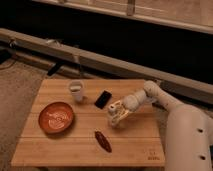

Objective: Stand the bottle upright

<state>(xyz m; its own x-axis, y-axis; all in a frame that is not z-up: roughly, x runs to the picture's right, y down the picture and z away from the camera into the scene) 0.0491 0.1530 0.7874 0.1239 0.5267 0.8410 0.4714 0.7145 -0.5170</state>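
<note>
The bottle (pixel 115 113) is small, translucent and yellowish with a pale round cap facing up and to the left. It sits tilted at the middle right of the wooden table (pixel 65 145). My gripper (pixel 122 113) is at the bottle, reaching in from the right on the white arm (pixel 150 96), and appears closed around its body. The bottle's lower end is at or just above the table top; I cannot tell if it touches.
A white cup (pixel 76 91) stands at the back left of centre. A black phone-like slab (pixel 103 99) lies just behind the bottle. An orange-red plate (pixel 56 117) sits at the left. A dark red-brown elongated object (pixel 103 141) lies in front of the bottle. The robot's white body (pixel 187 140) is at the right.
</note>
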